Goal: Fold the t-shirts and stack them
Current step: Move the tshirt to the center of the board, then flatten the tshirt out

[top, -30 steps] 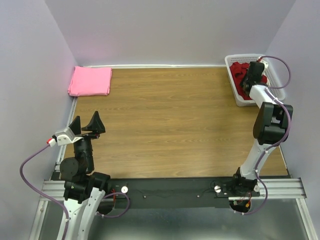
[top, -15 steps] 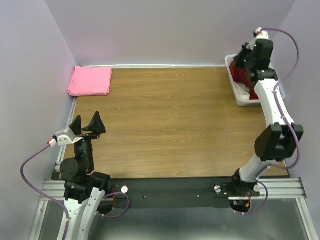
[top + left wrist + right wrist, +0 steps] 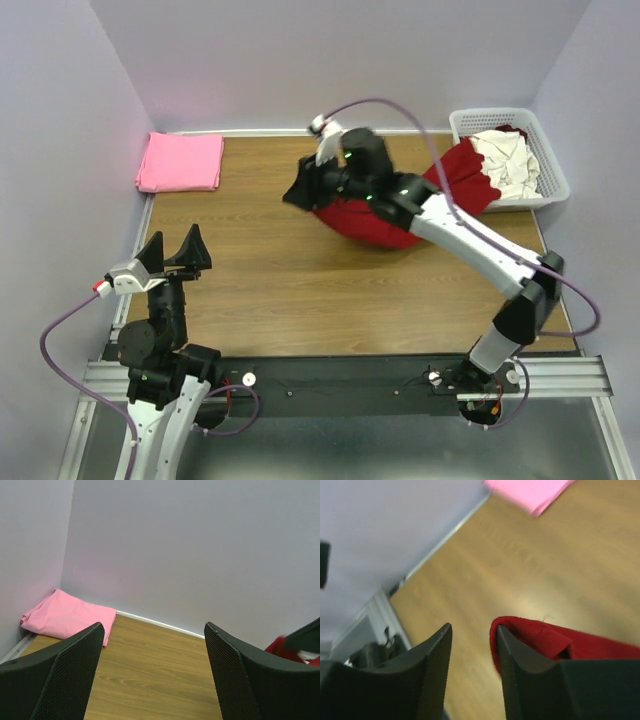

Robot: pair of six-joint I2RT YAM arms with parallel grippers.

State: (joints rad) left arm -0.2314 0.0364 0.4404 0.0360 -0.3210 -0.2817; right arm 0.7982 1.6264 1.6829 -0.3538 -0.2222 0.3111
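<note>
Right arm: the right end effector (image 3: pixel 472 632) has its black fingers apart, bare wood showing between them. The hem of the soft dark red t-shirt (image 3: pixel 555 640) rests against one finger and is not pinched.
Red shirt: swung out in the air above the wooden bench (image 3: pixel 300 290), its tail reaching the white plastic lattice basket (image 3: pixel 478 117) in the far right corner.
Basket contents: a crumpled cream-white t-shirt (image 3: pixel 508 160).
Left arm: the left end effector (image 3: pixel 153 625) is spread wide and empty, well apart from the red shirt.
Far left corner: a bright pink t-shirt (image 3: pixel 181 162), folded flat.
Step, as I judge: laying the red shirt out for folding.
Doing it well: draw the tail clear of the basket, then have both end effectors take opposite corners and pull the cloth flat before any fold.
</note>
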